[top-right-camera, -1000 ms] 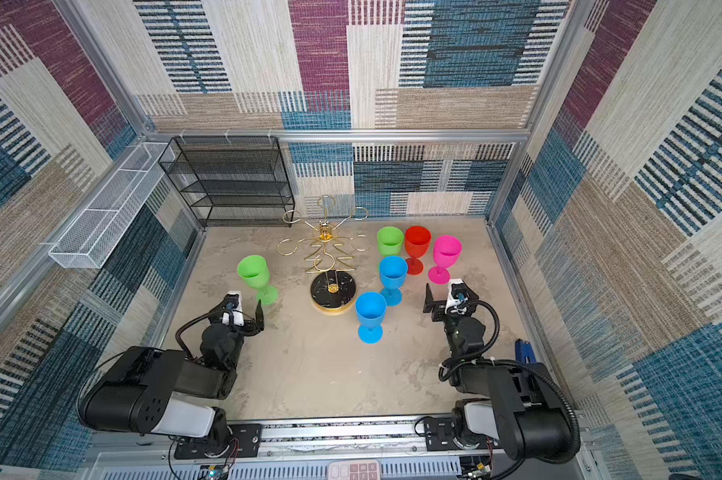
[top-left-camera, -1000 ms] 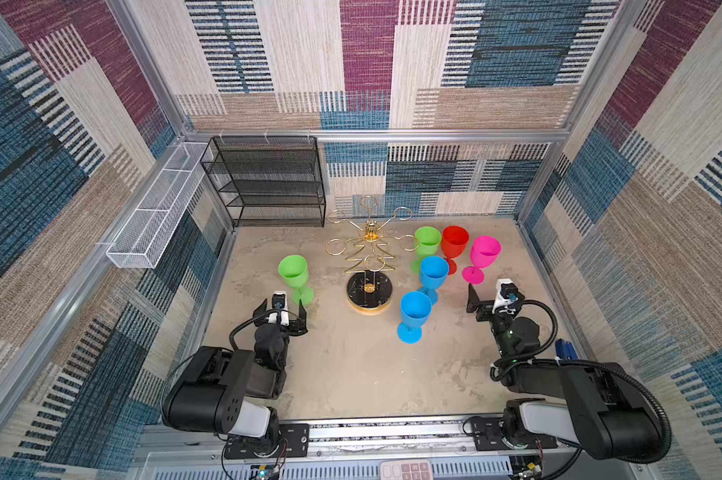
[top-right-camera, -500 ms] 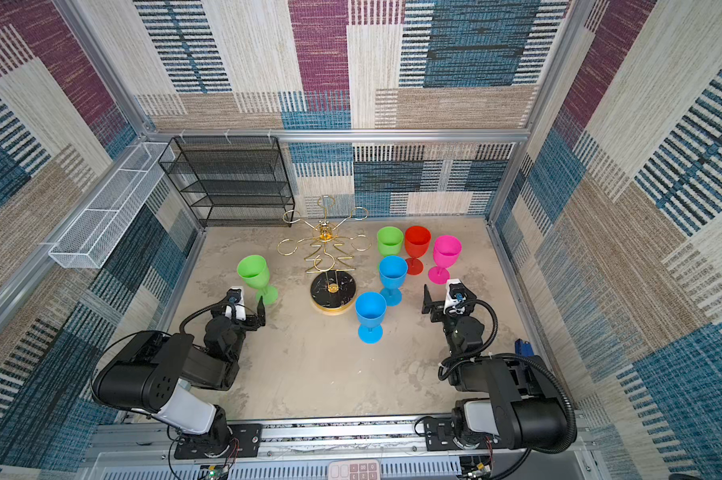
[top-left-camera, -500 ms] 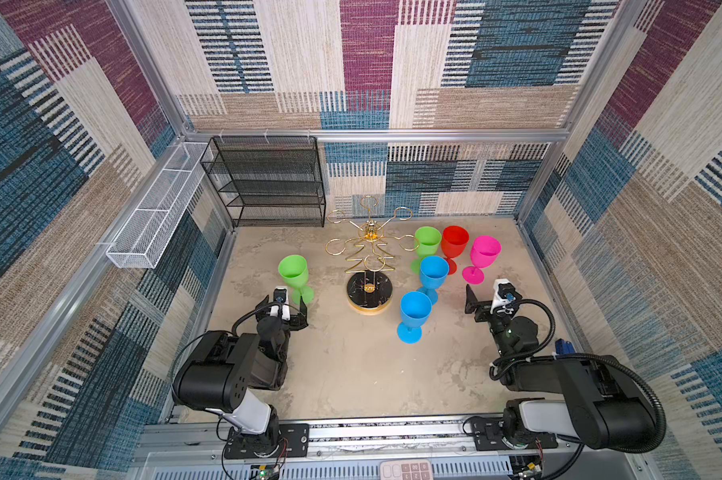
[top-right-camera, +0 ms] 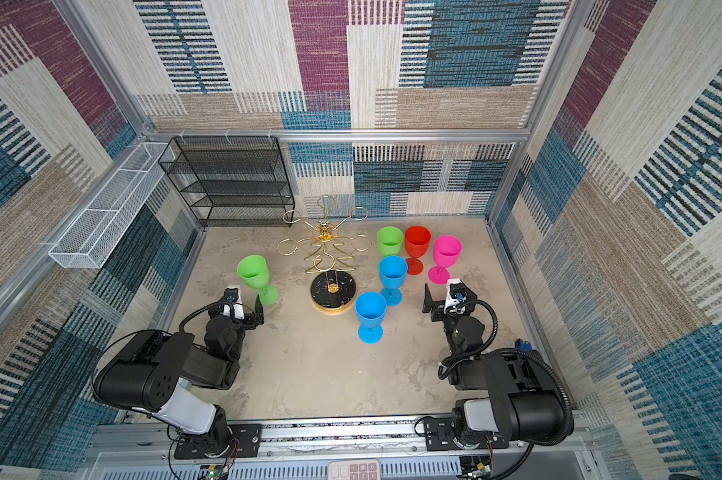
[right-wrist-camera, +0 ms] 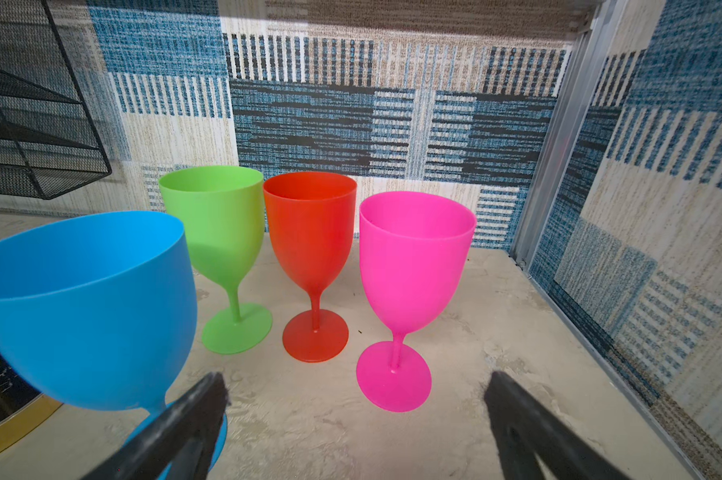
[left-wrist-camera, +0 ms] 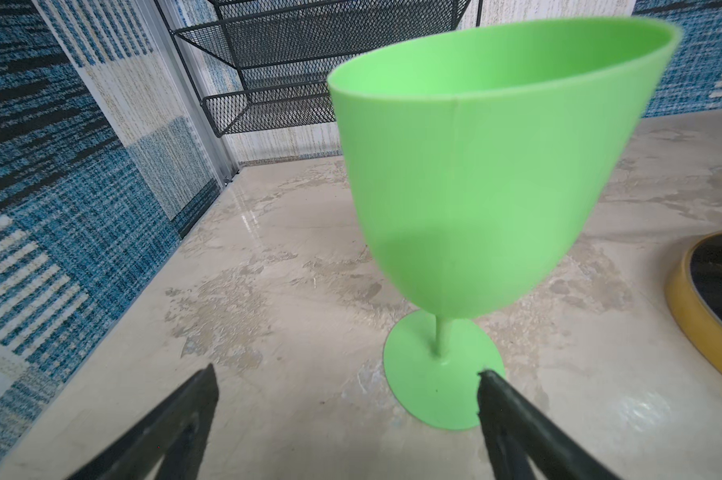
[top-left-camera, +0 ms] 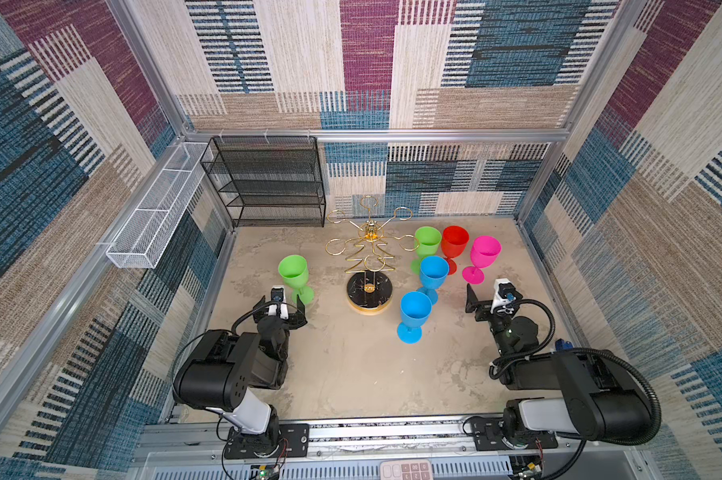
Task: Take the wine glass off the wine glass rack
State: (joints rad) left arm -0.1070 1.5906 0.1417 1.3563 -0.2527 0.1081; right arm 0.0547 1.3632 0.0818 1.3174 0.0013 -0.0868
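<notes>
- Presently the wine glass rack [top-left-camera: 367, 253] stands mid-table between the left green glass [top-left-camera: 293, 272] and the near blue glass [top-left-camera: 414, 309].
- All six glasses upright on the table [top-left-camera: 351, 374], off the rack; second green glass [top-left-camera: 427, 241], red glass [top-left-camera: 454, 241], pink glass [top-left-camera: 485, 251], far blue glass [top-left-camera: 433, 270] cluster at its right.
- Bowls show only coloured insides.
- Jaws of left gripper [left-wrist-camera: 347, 372] wide apart, empty; one fingertip [left-wrist-camera: 492, 386] at the green foot's edge, contact unclear.
- Jaws of right gripper [right-wrist-camera: 356, 376] spread, empty, pink foot just ahead.
</notes>
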